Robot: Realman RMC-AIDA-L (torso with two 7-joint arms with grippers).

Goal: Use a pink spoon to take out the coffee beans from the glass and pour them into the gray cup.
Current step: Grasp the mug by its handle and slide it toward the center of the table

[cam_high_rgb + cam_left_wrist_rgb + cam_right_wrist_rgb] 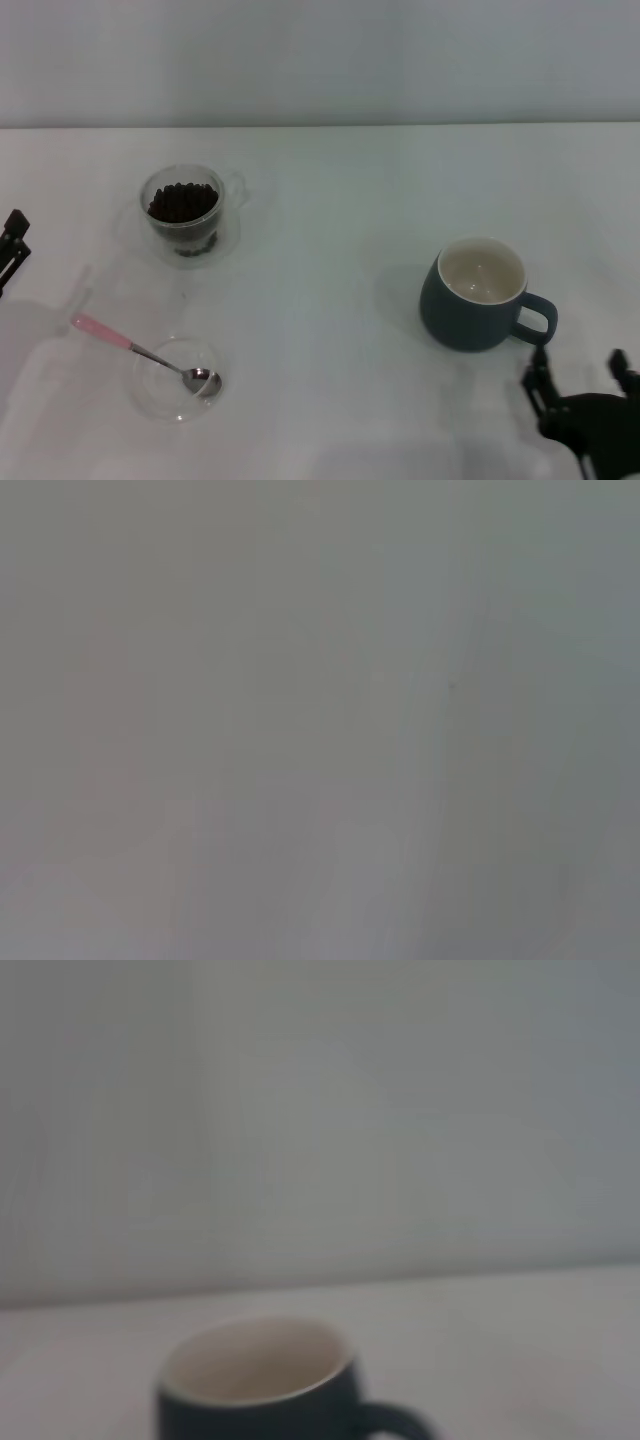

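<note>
Task unstarted: gray cup (483, 296) empty, coffee beans (183, 203) all in the glass (187, 215).
Pink spoon (140, 350) lies unheld beyond the left gripper (12, 245), whose finger state is unclear; right gripper (580, 395), fingers apart, just beside the cup.

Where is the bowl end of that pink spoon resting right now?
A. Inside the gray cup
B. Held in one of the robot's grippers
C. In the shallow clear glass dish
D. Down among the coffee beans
C: the pink spoon lies with its metal bowl in the shallow clear dish, its handle sticking out over the rim, apart from the glass and the gray cup.
</note>
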